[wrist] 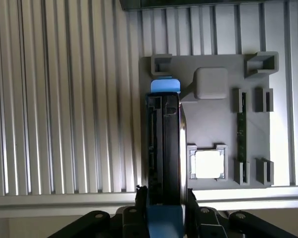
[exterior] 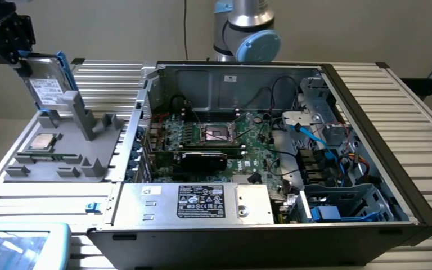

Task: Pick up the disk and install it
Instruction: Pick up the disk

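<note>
Gripper (exterior: 22, 56), clamped on the upper end of the disk (exterior: 47, 84), holding it upright over the grey fixture (exterior: 51, 169) at ten o'clock from the open computer case (exterior: 231, 84); grasp made, installation in the case judged not yet done.

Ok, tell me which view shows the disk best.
The exterior view: the disk shows its labelled face and blue carrier, held at its upper end by the gripper. The wrist view sees it edge-on, label hidden.
</note>
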You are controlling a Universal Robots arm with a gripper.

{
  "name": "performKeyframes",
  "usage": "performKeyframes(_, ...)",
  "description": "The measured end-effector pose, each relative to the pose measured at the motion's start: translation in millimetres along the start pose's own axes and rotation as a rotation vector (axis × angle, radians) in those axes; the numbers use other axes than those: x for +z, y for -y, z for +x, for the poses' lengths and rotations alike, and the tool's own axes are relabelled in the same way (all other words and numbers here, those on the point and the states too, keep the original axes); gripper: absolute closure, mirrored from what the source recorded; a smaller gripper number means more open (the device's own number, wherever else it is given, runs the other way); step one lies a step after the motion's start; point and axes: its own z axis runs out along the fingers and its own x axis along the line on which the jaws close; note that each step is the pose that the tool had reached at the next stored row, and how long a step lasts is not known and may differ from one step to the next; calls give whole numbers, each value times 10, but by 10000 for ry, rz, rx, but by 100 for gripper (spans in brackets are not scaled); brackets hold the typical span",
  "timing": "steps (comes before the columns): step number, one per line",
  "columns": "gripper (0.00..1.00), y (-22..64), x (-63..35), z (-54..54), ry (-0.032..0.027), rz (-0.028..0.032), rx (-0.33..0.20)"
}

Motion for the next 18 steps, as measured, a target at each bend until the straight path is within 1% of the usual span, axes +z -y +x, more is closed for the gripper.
performKeyframes(6, 63, 0, -265, 2, 10, -2, -1)
performKeyframes(8, 63, 0, -304, 2, 12, -1, -1)
performKeyframes(13, 63, 0, -305, 3, 12, -4, 0)
performKeyframes(14, 63, 0, -321, 3, 13, 0, 0)
performKeyframes(18, 63, 0, -496, 6, 13, -22, -2)
